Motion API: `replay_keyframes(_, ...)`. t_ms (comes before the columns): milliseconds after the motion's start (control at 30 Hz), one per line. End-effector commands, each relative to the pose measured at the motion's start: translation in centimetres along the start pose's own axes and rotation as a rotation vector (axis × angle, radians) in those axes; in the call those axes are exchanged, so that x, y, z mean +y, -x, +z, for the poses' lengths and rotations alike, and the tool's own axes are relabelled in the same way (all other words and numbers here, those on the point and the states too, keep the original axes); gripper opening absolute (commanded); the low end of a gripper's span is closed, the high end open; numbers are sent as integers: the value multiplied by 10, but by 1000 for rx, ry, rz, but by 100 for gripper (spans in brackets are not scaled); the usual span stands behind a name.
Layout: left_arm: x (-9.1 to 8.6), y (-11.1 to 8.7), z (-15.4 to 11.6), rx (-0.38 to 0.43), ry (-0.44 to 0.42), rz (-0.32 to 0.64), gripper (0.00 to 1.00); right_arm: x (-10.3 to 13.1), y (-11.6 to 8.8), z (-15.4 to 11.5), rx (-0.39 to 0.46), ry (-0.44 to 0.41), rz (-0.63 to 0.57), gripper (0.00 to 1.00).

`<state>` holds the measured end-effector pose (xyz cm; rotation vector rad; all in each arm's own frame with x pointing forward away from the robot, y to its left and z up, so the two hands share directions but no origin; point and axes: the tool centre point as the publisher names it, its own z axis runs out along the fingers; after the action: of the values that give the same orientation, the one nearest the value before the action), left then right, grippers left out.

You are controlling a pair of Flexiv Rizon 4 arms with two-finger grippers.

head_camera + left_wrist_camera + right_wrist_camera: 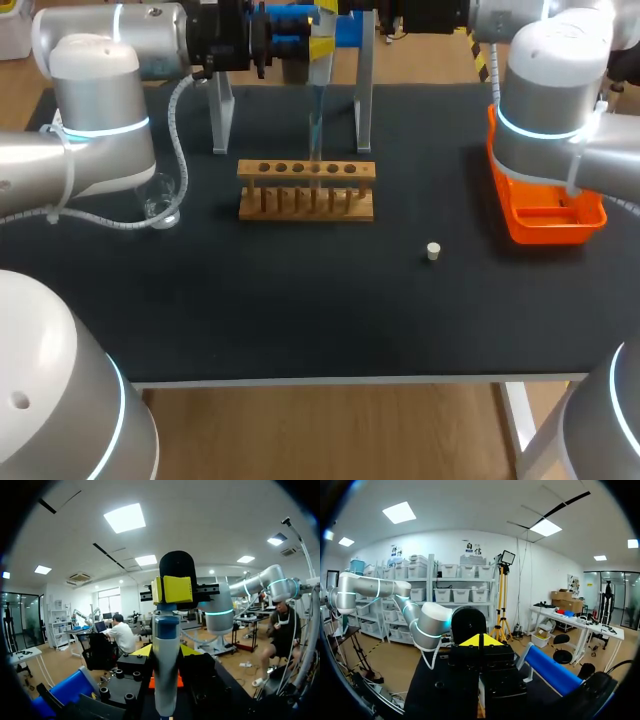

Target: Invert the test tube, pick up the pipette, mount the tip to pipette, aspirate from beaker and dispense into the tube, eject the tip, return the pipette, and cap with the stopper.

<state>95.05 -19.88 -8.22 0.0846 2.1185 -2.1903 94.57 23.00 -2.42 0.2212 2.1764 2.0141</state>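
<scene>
My left gripper (312, 40) hangs high at the back of the table, shut on the pipette (320, 62). The pipette points straight down, and its clear tip (315, 130) reaches toward the middle holes of the wooden tube rack (306, 190). In the left wrist view the grey-blue pipette body (166, 670) stands upright between the fingers of my left gripper (166, 652). The glass beaker (160, 203) sits to the left of the rack. A small pale stopper (433, 251) lies on the mat to the right. My right gripper (481, 641) is shut on nothing; its arm (550, 100) stands at the right.
An orange tray (545, 222) lies at the right edge, under my right arm. The metal legs of a pipette stand (364, 100) rise behind the rack. A coiled cable (175, 150) hangs from my left arm beside the beaker.
</scene>
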Motion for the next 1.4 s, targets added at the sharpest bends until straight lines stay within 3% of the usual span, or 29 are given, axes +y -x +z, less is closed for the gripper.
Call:
replay_keyframes(33, -3, 1, 0, 0, 0, 0, 0, 6, 2, -9, -7, 27, -11, 0)
replay_keyframes(200, -3, 1, 0, 0, 0, 0, 0, 20, 0, -26, -16, 77, -33, 4)
replay_keyframes(233, -3, 1, 0, 0, 0, 0, 0, 23, -1, -30, -16, 91, -39, 27)
replay_keyframes(267, -3, 1, 0, 0, 0, 0, 0, 25, -2, -34, -15, 105, -46, 43)
replay_keyframes(300, -3, 1, 0, 0, 0, 0, 0, 28, -4, -38, -17, 113, -55, 49)
replay_keyframes(333, -3, 1, 0, 0, 0, 0, 0, 30, -5, -42, -18, 124, -62, 71)
replay_keyframes(400, -3, 1, 0, 0, 0, 0, 0, 33, -5, -50, -17, 142, -79, 100)
replay_keyframes(600, -3, 1, 0, 0, 0, 0, 0, 25, 3, -75, -51, 141, -105, 100)
replay_keyframes(867, -3, 1, 0, 0, 0, 0, 0, -3, 11, -102, -72, 92, -143, 100)
replay_keyframes(1233, -3, 1, 0, 0, 0, 0, 0, -65, 8, -114, -22, -30, -142, 100)
replay_keyframes(1400, -3, 1, 0, 0, 0, 0, 0, -108, 6, -110, 6, -95, -133, 100)
